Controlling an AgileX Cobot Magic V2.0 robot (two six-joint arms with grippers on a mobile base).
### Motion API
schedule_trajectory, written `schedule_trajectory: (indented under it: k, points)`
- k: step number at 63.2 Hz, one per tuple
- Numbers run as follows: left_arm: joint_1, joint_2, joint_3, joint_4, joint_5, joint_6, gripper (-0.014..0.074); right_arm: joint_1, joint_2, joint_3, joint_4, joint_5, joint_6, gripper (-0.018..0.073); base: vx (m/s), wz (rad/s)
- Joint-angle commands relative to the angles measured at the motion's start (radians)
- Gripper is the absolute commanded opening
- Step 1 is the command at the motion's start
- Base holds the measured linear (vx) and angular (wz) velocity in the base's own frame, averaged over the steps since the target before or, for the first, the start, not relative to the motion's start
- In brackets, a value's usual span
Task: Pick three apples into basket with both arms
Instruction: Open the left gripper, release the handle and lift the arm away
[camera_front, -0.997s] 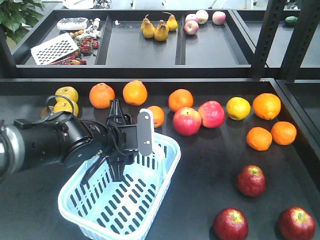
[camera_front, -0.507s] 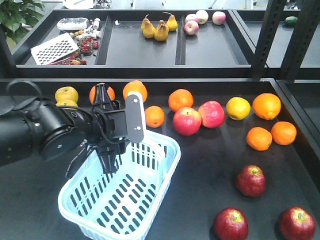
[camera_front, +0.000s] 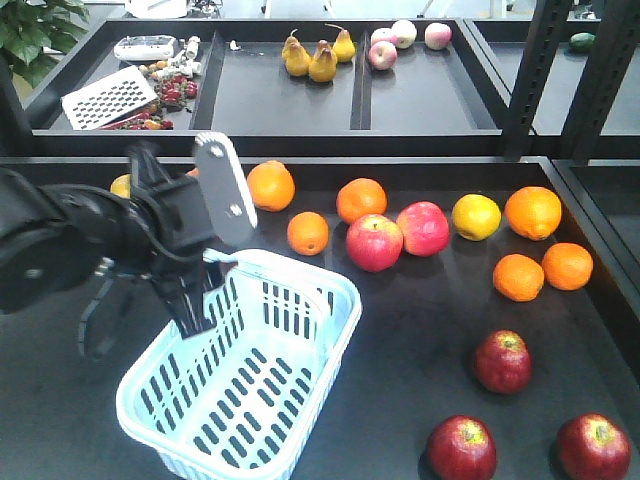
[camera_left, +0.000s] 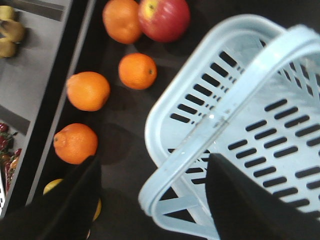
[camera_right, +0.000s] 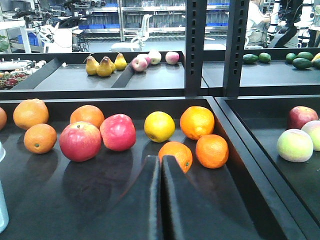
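Lying loose on the dark table (camera_front: 420, 330), the apples (camera_front: 503, 361) sit at the near right of the front view, one just behind the other two, all three well apart from the basket (camera_front: 345, 300). The basket stands at the near left, and its slotted floor shows nothing inside. By that showing no pick is done yet and all three remain. The left gripper (camera_front: 190, 305) hangs over the basket's far left rim, and in its wrist view the jaws stand apart on either side of the hoop handle (camera_left: 250, 92), clamped on nothing. The right gripper (camera_right: 160, 160) shows only in its own wrist view, fingers pressed together with nothing between them. It sits low over the table, facing two brighter red apples (camera_right: 100, 137) and several oranges (camera_right: 198, 122), with none of the dark apples in its sight. Judging from this, that arm is the nearer one to start on the apples.
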Motion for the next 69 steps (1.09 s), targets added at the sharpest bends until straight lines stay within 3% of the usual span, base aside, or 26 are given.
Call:
schedule_trajectory:
  k: [1,11,18,27,42,59,69]
  points:
    - [-0.006,-0.088,-0.020,-0.003,-0.034,-0.084,0.0441,-0.007,-0.013,0.013,-0.005,-0.075,0.000,-0.0009,0.00,0.00]
    - [0.011,-0.189,-0.020,0.031,0.010,-0.269,0.0441,-0.007,-0.013,0.013,-0.005,-0.075,0.000,-0.0009,0.00,0.00]
    - [0.066,-0.256,-0.020,0.034,0.031,-0.398,0.0441,-0.007,-0.013,0.013,-0.005,-0.075,0.000,-0.0009,0.00,0.00]
    - [0.143,-0.342,-0.020,0.033,0.085,-0.490,0.0441,-0.007,-0.013,0.013,-0.005,-0.075,-0.003,-0.0009,0.00,0.00]
    - [0.213,-0.500,-0.020,0.037,0.237,-0.576,0.0441,-0.007,-0.013,0.013,-0.005,-0.075,-0.003,-0.0009,0.00,0.00]
    - [0.215,-0.693,-0.020,0.036,0.342,-0.628,0.0441,-0.007,-0.013,0.013,-0.005,-0.075,-0.003,-0.0009,0.00,0.00]
    - [0.215,-0.753,-0.020,0.037,0.343,-0.628,0.0440,-0.007,-0.013,0.011,0.001,-0.105,-0.002,-0.0009,0.00,0.00]
